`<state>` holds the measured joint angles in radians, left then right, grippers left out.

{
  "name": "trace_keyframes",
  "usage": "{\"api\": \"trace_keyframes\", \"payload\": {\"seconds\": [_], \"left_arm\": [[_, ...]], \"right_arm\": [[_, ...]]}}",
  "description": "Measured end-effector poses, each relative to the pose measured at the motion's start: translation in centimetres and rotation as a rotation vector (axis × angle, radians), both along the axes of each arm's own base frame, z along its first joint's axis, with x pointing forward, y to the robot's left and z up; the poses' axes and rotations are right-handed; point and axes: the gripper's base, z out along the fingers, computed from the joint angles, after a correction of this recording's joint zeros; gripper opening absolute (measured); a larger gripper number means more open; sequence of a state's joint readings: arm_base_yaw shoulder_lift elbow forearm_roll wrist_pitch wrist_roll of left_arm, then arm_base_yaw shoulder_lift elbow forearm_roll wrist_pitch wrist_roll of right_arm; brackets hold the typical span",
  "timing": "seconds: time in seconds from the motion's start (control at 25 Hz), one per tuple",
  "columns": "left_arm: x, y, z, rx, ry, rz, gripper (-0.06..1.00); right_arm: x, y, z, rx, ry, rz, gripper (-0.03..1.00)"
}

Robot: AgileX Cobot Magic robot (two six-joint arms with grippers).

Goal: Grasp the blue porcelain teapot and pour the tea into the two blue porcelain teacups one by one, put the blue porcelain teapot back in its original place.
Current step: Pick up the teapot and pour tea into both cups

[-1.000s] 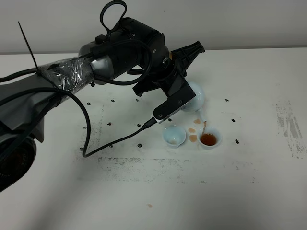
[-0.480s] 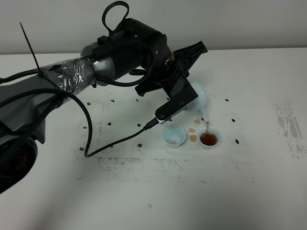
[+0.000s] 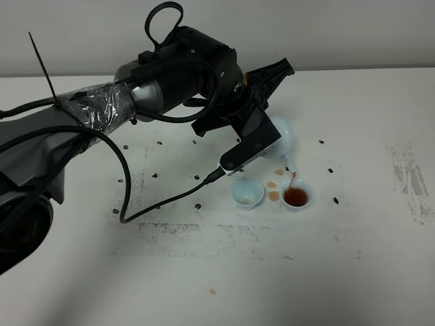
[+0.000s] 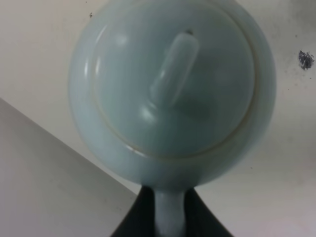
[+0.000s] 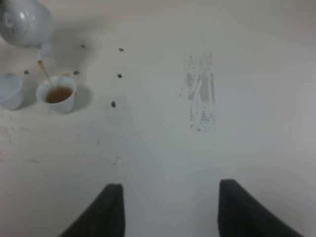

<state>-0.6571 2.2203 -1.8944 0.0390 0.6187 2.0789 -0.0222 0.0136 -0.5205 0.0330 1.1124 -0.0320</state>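
The blue porcelain teapot [image 3: 281, 135] hung tilted above the desk [image 3: 340, 265], spout [image 3: 287, 161] down, just behind the two blue porcelain teacups. The left wrist view showed its lidded top [image 4: 173, 84] close up, with the loop handle [image 4: 170, 219] running down between the left jaws, which were closed narrowly on it. A thin brown stream of tea [image 3: 291, 178] fell from the spout into the right-hand teacup [image 3: 297, 196], which held dark tea. The left-hand teacup [image 3: 247, 193] stood just beside it, apart from it, and showed only a pale interior. Small brown tea blotches [image 3: 273, 190] lay on the desk between the cups and under the spout. In the exterior view the left arm's camera mount [image 3: 248, 139] covered part of the teapot's body, and a black cable [image 3: 136, 210] trailed from it across the desk. Dark specks [image 3: 334, 200] were scattered around the cups. The right jaws stood wide apart with nothing between them, over bare desk well away from the cups, near a grey scuffed patch [image 5: 200, 94].
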Motion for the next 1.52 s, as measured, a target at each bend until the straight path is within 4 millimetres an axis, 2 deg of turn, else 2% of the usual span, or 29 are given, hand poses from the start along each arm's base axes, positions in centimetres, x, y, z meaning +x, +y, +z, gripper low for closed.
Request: {"api": "trace_keyframes", "payload": {"seconds": [1.52], "left_arm": [[0.12, 0.10, 0.03, 0.017, -0.019, -0.006, 0.04]], "right_arm": [[0.00, 0.01, 0.00, 0.001, 0.000, 0.000, 0.42]]}}
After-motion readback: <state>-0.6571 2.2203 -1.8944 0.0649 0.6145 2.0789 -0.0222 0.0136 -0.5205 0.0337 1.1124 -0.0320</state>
